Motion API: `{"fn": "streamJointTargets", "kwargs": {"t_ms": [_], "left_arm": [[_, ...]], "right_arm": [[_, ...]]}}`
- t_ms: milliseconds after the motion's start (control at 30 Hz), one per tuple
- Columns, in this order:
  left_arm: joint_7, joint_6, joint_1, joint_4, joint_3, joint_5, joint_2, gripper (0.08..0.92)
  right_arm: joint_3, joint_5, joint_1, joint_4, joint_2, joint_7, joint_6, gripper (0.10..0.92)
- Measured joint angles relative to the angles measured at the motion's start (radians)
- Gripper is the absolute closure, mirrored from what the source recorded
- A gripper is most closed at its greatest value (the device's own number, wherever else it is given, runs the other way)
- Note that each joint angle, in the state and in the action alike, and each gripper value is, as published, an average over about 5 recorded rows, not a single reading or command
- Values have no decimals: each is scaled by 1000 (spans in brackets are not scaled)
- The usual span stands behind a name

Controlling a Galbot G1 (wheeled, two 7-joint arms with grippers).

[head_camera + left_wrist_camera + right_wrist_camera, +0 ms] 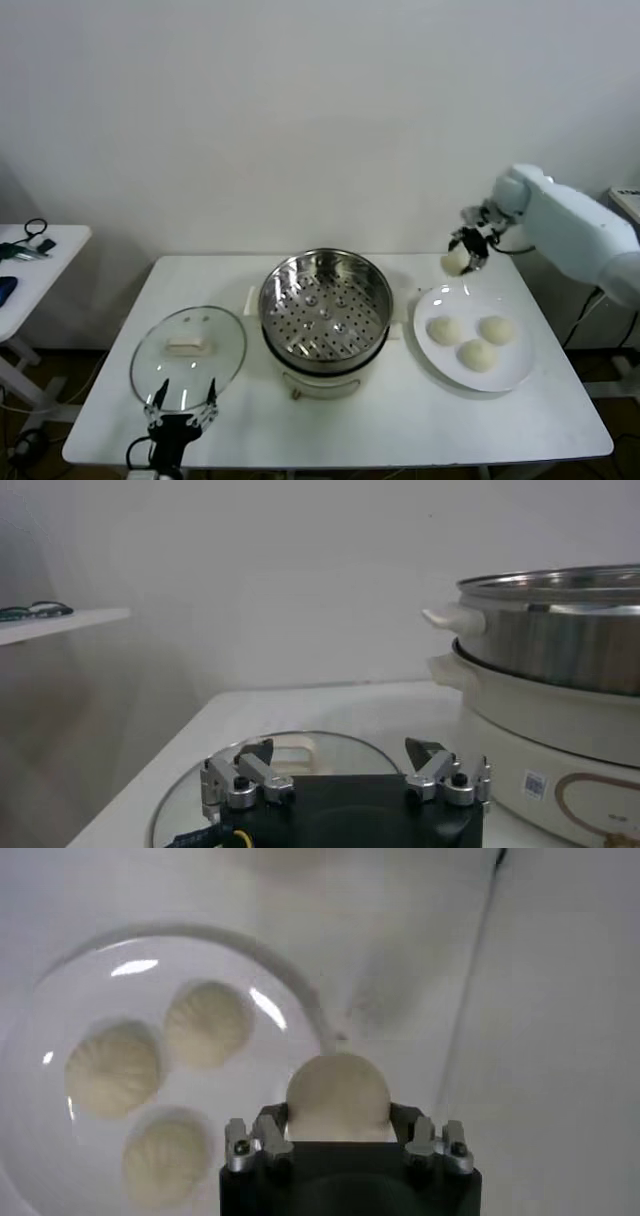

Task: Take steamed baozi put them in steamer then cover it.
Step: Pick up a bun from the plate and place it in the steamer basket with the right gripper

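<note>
My right gripper (462, 257) is shut on one cream-white baozi (456, 262) and holds it above the far left rim of the white plate (513, 372). The held baozi also shows between the jaws in the right wrist view (337, 1094). Three more baozi (445, 329) (496, 329) (478, 354) lie on the plate, also seen in the right wrist view (207, 1024). The steamer (325, 312), a shiny pot with a perforated tray on a white base, stands at the table's middle, to the left of the held bun, and its tray holds nothing. My left gripper (181, 397) is open by the table's front edge.
The clear glass lid (188, 351) with a white handle lies flat on the table left of the steamer, just beyond my left gripper (345, 765). A small white side table (35, 255) with dark items stands at the far left. A wall runs close behind the table.
</note>
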Motion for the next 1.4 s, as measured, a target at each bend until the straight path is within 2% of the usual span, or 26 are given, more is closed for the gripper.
{"fn": "streamJointTargets", "kwargs": {"t_ms": [233,467,1067,1400], "left_arm": [[0,2,0,-7,2,0,6,177],[0,7,-7,-16,-5,-3,10,177],[-3,7,-5,-26,-11,-22,13,177],[-5,9,-8,-29,-12,-26,13,177]], "right_arm": [[-152,113,178,208,58,29,100,347],[-205,84,197,275,165,69,212,347],[-164,-202,-41,42,371,147,387,347],[-124,-277,-114,-82,438,179,423,335]]}}
